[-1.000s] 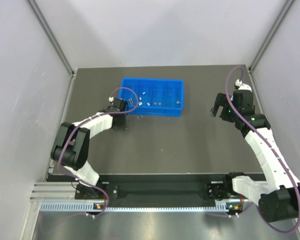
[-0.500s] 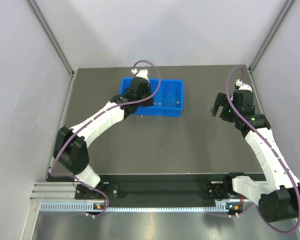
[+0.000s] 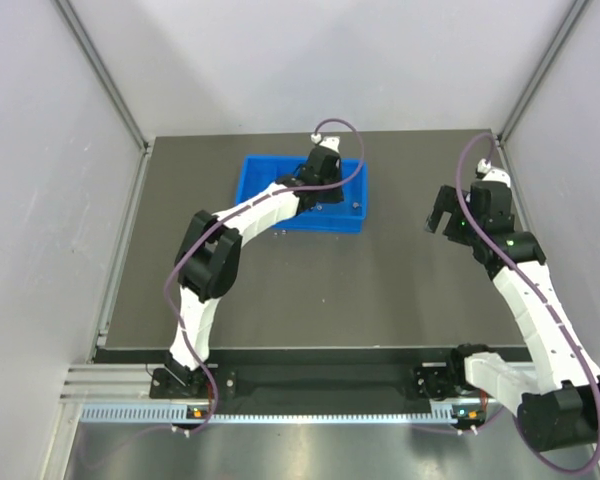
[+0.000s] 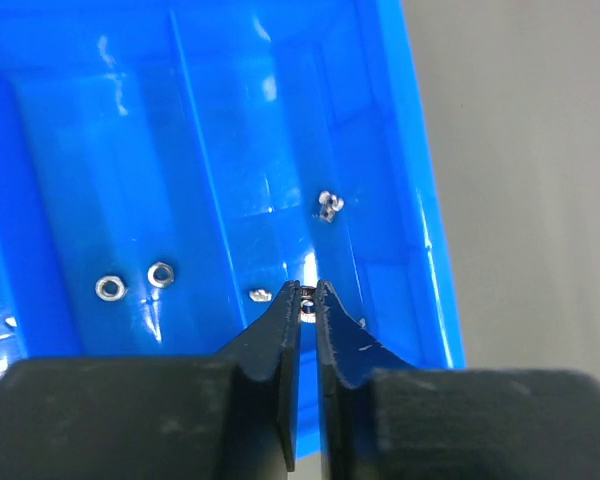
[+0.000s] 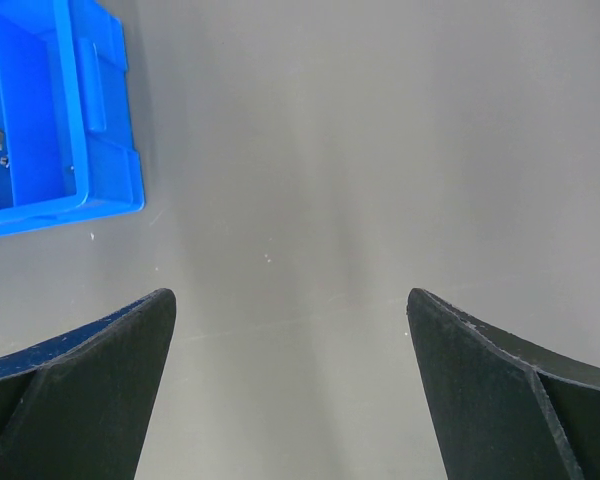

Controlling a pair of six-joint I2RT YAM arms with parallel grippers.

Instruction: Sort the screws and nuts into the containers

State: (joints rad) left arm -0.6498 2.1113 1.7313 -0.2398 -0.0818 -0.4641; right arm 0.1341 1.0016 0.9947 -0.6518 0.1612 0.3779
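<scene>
The blue tray [image 3: 352,222] lies at the table's back centre. My left gripper [image 3: 321,186] hangs over its right end. In the left wrist view the left gripper [image 4: 307,298] is shut on a tiny silvery nut [image 4: 307,303] above the rightmost compartment of the tray [image 4: 432,250]. That compartment holds a small silvery cluster [image 4: 329,206] and one small piece [image 4: 261,294]. Two nuts [image 4: 109,288] [image 4: 160,273] lie in the compartment to its left. My right gripper [image 3: 446,212] is open and empty over bare table at the right, also in its wrist view [image 5: 290,310]. No screws are clearly made out.
The right wrist view shows the tray's right end [image 5: 100,190] at upper left and grey table ahead. Grey walls with metal posts [image 3: 105,85] close in the table on three sides.
My left arm swung from the table in front of the tray's left end up and to the right, across the tray to its right end. The right arm barely moved.
</scene>
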